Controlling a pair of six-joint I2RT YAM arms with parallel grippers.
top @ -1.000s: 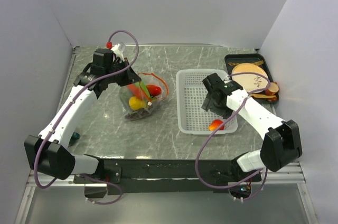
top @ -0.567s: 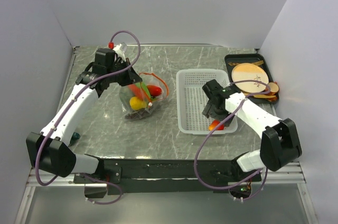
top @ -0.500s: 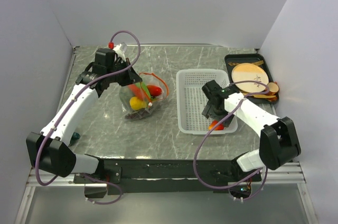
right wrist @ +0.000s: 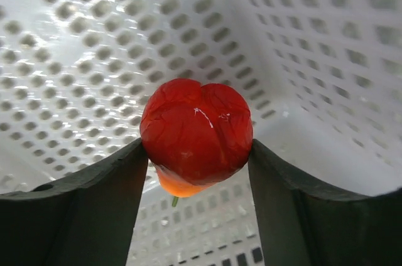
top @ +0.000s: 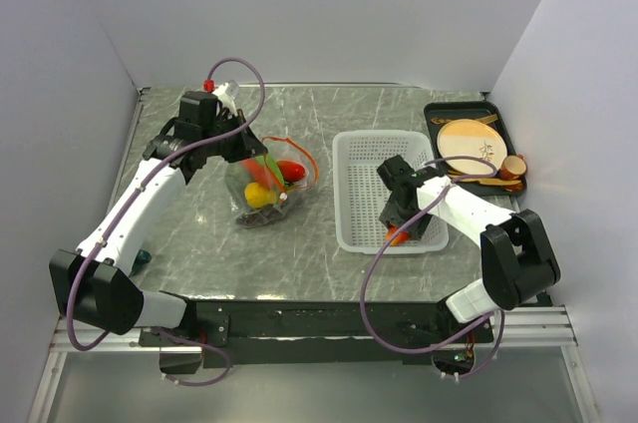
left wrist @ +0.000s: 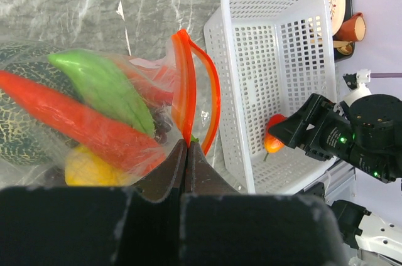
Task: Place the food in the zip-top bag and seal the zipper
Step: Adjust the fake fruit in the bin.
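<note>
While right hand clasps tomato, basket walls close around

Left arm reaches forward, wrist turned right. Left gripper has fingers pressed fully together, pinching the thin orange-red zipper strip. Right arm is folded at the elbow, forearm pointing left, wrist pitched down. Right gripper fingers touch both sides of the orange-red toy tomato.

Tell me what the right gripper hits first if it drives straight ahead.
The orange-red tomato: it sits between the right gripper's fingers, apparently touching both. Behind it comes the white basket's perforated floor, though depth is unclear.
</note>
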